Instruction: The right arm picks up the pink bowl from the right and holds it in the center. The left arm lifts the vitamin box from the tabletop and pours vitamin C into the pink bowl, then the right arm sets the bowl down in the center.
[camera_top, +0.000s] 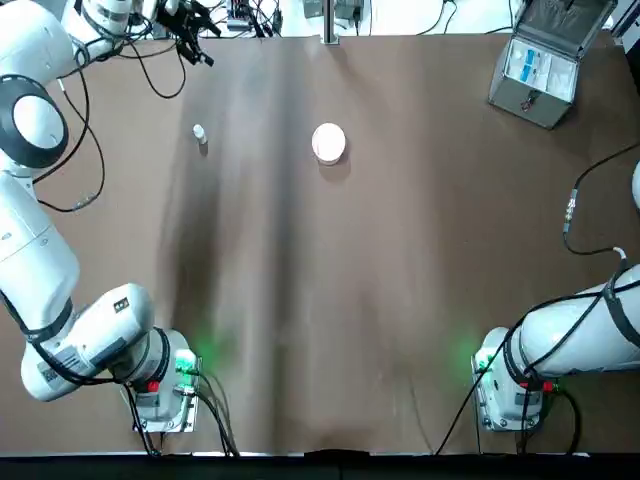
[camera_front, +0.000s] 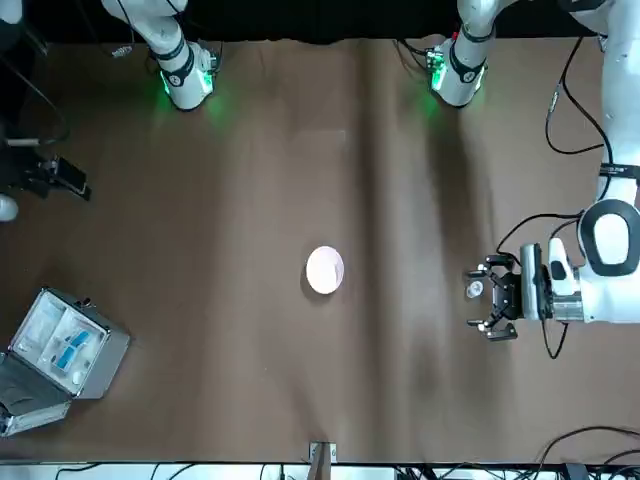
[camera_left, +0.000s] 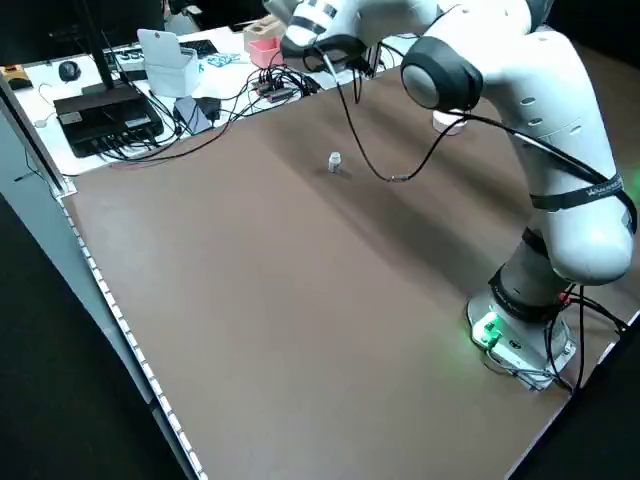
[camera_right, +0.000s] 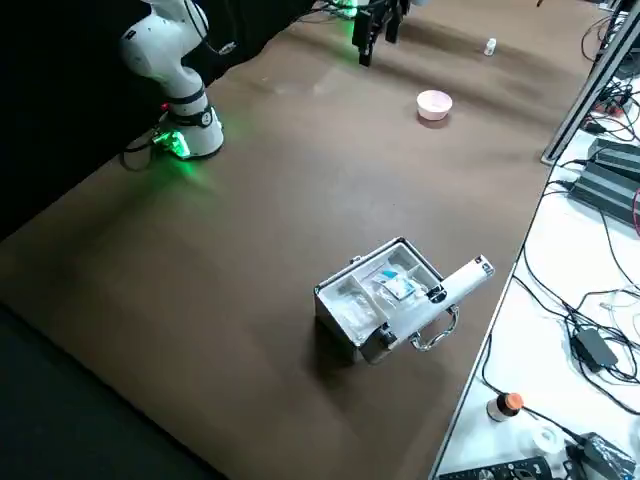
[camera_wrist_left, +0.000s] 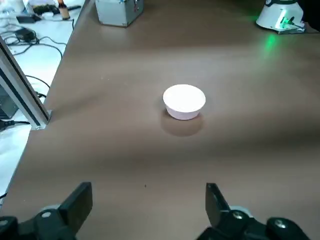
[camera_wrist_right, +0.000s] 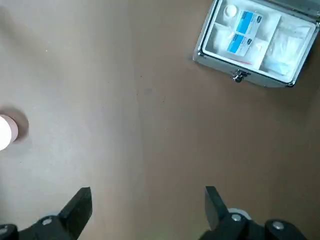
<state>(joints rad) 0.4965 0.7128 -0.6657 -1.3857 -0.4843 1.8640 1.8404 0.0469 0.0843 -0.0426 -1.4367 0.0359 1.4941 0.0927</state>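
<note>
The pink bowl (camera_top: 329, 142) stands alone on the tabletop (camera_top: 330, 300), in the middle toward the far side; it also shows as the pink bowl (camera_wrist_left: 184, 101) ahead of my left fingers. The vitamin box (camera_top: 200, 133), tiny and white, stands to the bowl's left. My left gripper (camera_top: 195, 38) hangs open and empty at the far left corner, beyond the box and off the table surface. In its own wrist view my right gripper (camera_wrist_right: 147, 202) is open and empty, high over the right side. The bowl's edge (camera_wrist_right: 6, 132) shows far off there.
An open grey hinged case (camera_top: 538, 66) with blue-white contents sits at the far right corner. Both arm bases (camera_top: 165, 385) (camera_top: 510, 385) stand at the near edge with green lights. Cables and equipment lie beyond the far edge.
</note>
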